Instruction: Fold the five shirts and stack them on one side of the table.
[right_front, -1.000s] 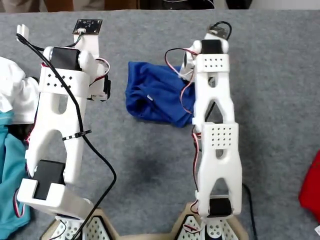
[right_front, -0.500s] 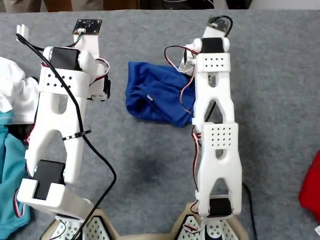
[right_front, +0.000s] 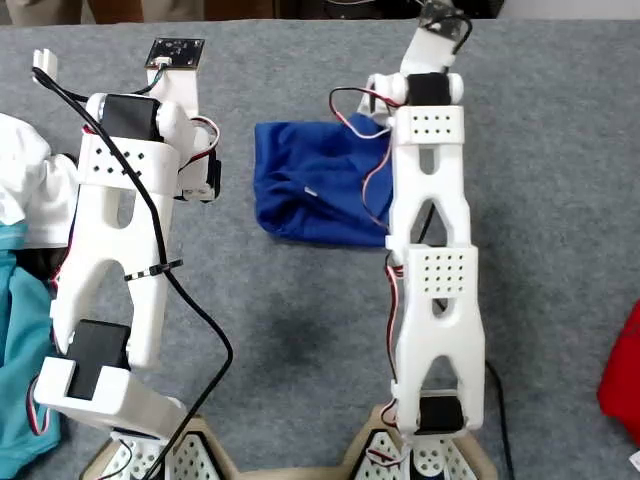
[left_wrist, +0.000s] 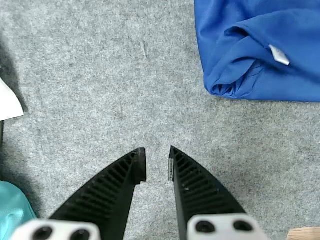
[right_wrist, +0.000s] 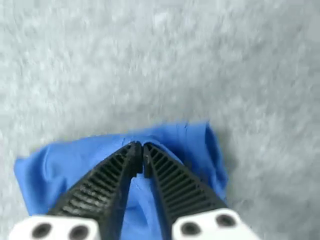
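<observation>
A blue shirt (right_front: 310, 185) lies bunched on the grey table between the two arms. My right gripper (right_wrist: 139, 148) is shut on a fold of this blue shirt (right_wrist: 75, 160) at its far right part, under the right arm's wrist (right_front: 430, 95) in the high view. My left gripper (left_wrist: 157, 165) hovers over bare grey surface with its fingers a little apart and nothing between them. The blue shirt (left_wrist: 260, 50), with a small white tag, lies a short way off from its fingertips.
A white shirt (right_front: 25, 190) and a teal shirt (right_front: 20, 340) lie piled at the table's left edge, beside the left arm. A red shirt (right_front: 625, 375) pokes in at the right edge. Open grey surface lies right of the right arm.
The right arm has stretched toward the far edge; the blue shirt lies much as before, still bunched. The left arm has not moved.
</observation>
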